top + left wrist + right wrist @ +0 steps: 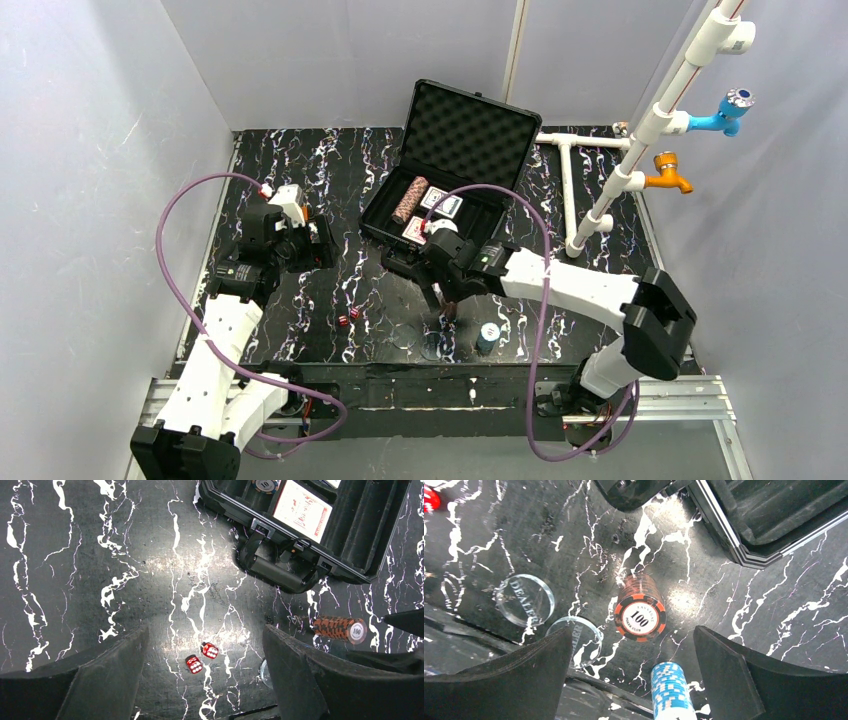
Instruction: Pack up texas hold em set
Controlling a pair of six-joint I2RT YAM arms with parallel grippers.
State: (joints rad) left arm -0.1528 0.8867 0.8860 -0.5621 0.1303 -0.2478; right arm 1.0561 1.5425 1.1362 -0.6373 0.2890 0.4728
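The black foam-lined case (470,125) stands open at the back middle, holding a brown chip stack (410,198) and two card decks (441,202). My right gripper (446,303) is open and empty, hovering over a brown "100" chip stack (640,614) that stands on the table, with a blue chip stack (671,687) between its fingers nearer the camera. My left gripper (322,247) is open and empty, well above two small red dice (202,657). The dice also show in the top view (347,317). The left wrist view shows the case's front and handle (280,574) and the brown stack (340,628).
Two clear round dealer buttons (524,600) (576,639) lie near the table's front edge, left of the brown stack. A white pipe frame (640,130) with blue and orange taps stands at the back right. The blue stack (488,335) stands near the front edge.
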